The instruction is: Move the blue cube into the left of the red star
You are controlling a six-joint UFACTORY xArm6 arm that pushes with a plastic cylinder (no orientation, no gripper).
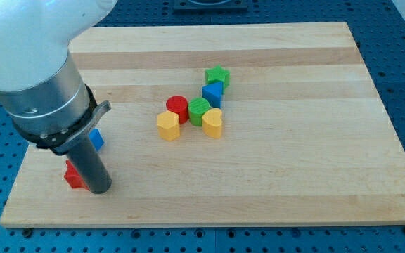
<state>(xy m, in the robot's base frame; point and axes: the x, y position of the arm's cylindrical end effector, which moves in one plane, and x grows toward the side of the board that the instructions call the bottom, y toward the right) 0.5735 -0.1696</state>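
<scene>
The blue cube [97, 139] sits near the view's left edge of the wooden board, mostly hidden behind my arm. The red star [72, 175] lies just below it, partly covered by the rod. My tip [99, 188] rests on the board right beside the red star's right side and below the blue cube.
A cluster stands mid-board: a green star [217, 74], a blue triangular block [212, 93], a red cylinder [177, 107], a green cylinder [199, 110], a yellow hexagonal block [167, 126] and a yellow heart [213, 123]. The board's left edge [21, 169] is close to the red star.
</scene>
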